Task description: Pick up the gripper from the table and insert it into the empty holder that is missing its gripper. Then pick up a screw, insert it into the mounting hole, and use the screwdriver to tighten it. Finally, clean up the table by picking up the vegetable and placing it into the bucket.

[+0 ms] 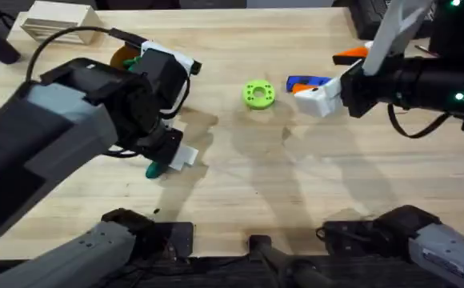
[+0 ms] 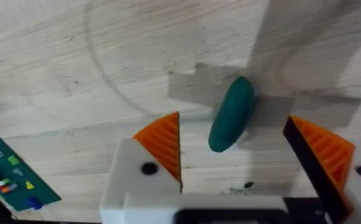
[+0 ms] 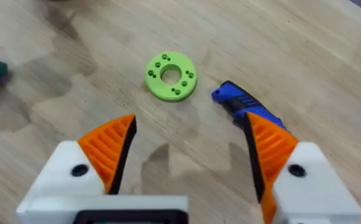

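Overhead view puts the left arm low over the left half of the worktop [image 1: 240, 168], its jaws [image 1: 172, 160] down at the vegetable [image 1: 155, 169], whose dark green end pokes out on the near-left side of the white finger blocks. Just behind the arm, at the far left, a slice of the tan bucket [image 1: 122, 57] shows past the arm's black wrist. From the left wrist view, the left arm's jaws [image 2: 249, 146] stand wide open and hold nothing; the vegetable [image 2: 231, 114] lies flat on the wood between the two orange pads [image 2: 162, 140], closer to one pad than the other and set at a slant to them. The step in hand looks like the clean-up grasp, so the jaws would best drop a touch more, centre on the vegetable's thick middle and close across its short axis, since a smooth, rounded toy may squirt out if pinched near an end. Right of centre lies a lime-green ring [image 1: 258, 94], then the screwdriver [image 1: 308, 82], just beside the right arm's jaws [image 1: 318, 94], which hover open and empty above the worktop, well clear of the lift to the bucket
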Controlling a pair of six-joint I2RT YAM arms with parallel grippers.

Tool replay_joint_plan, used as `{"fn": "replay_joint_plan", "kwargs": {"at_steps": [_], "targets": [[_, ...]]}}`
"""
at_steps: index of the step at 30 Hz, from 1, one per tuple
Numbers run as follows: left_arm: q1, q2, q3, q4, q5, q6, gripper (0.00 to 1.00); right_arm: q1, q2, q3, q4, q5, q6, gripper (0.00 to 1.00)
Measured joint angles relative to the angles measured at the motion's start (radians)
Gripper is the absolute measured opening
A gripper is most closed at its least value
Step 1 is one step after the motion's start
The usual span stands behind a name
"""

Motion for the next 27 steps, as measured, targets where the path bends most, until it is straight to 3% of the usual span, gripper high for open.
{"fn": "replay_joint_plan", "kwargs": {"at_steps": [11, 16, 17, 18, 19, 20, 22, 27], "targets": [[0.091, 0.129, 0.0, 0.004, 0.046, 0.001, 0.993, 0.0, 0.0, 0.0, 0.0, 0.0, 0.0, 0.99], [0.1, 0.209, 0.0, 0.006, 0.059, 0.004, 0.981, 0.0, 0.0, 0.0, 0.0, 0.0, 0.0, 0.99], [0.1, 0.253, 0.0, 0.011, 0.07, 0.007, 0.9, 0.0, 0.0, 0.0, 0.0, 0.0, 0.0, 0.99], [0.1, 0.257, 0.0, 0.011, 0.081, 0.013, 0.462, 0.0, 0.0, 0.0, 0.0, 0.0, 0.0, 0.99], [0.101, 0.257, 0.0, 0.013, 0.081, 0.015, 0.331, 0.0, 0.0, 0.0, 0.0, 0.0, -0.001, 0.99], [0.101, 0.251, 0.001, 0.019, 0.078, 0.017, 0.115, 0.0, 0.0, 0.0, 0.0, 0.0, -0.004, 0.99], [0.101, 0.236, 0.001, 0.019, 0.079, 0.019, 0.026, 0.0, 0.001, 0.0, 0.0, 0.0, -0.008, 0.99], [0.101, 0.116, 0.016, -0.016, 0.08, 0.018, 0.03, 0.0, 0.033, 0.0, 0.002, 0.0, -0.013, 0.99]]}}
